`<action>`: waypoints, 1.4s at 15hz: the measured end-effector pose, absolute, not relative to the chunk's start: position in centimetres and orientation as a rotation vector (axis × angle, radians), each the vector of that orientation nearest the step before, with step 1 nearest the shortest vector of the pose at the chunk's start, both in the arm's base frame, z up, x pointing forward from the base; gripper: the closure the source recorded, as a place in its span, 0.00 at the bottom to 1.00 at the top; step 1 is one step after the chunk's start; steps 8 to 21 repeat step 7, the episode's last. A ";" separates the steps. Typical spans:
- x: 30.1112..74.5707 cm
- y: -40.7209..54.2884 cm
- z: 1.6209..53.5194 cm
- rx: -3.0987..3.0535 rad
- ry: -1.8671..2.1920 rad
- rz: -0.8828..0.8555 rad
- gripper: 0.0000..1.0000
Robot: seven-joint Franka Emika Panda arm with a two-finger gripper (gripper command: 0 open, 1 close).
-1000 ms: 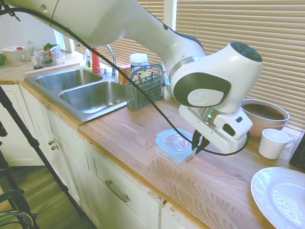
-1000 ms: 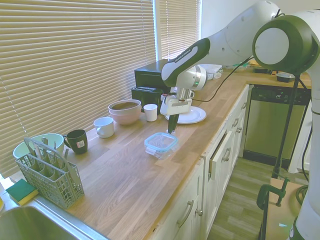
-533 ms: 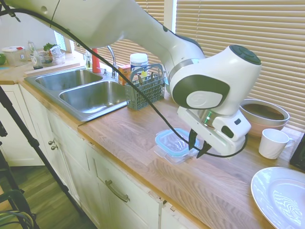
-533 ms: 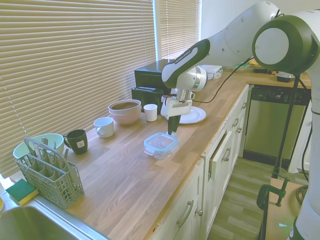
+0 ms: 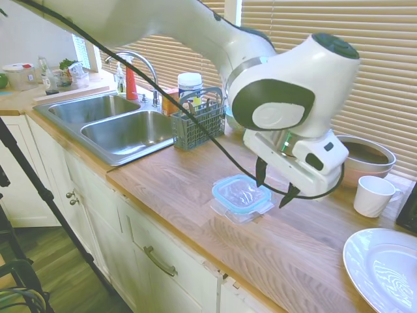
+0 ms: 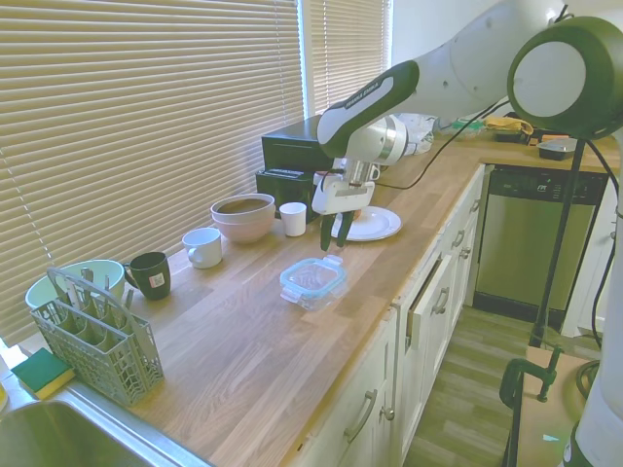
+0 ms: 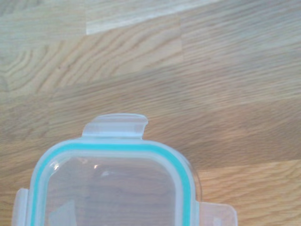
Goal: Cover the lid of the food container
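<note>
The lid, clear with a teal rim, lies flat on top of the food container on the wooden counter. Both also show in the second exterior view, the lid over the food container. My gripper hangs open just above the lid's right side, holding nothing. The second exterior view shows the gripper a little above and behind the lid, fingers spread. The wrist view shows one rounded edge of the lid with a snap tab sticking out over the wood.
A grey cutlery basket and a steel sink lie to the left. A pink bowl, a white cup and a white plate stand to the right. The counter's front edge runs close to the container.
The gripper was shut low at the lid's edge. It has since opened and risen, and the lid stays on the container.
</note>
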State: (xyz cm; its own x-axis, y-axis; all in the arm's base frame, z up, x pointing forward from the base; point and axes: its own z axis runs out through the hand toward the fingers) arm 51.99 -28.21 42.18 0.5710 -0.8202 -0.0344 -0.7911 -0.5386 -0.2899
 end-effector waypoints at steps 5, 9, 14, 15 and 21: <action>50.0 -23.3 45.0 -2.617 1.320 -0.190 0.00; 49.0 -21.7 45.3 -2.648 1.306 -0.207 0.00; 49.0 -21.7 45.3 -2.648 1.306 -0.207 0.00; 49.0 -21.7 45.3 -2.648 1.306 -0.207 0.00; 49.0 -21.7 45.3 -2.648 1.306 -0.207 0.00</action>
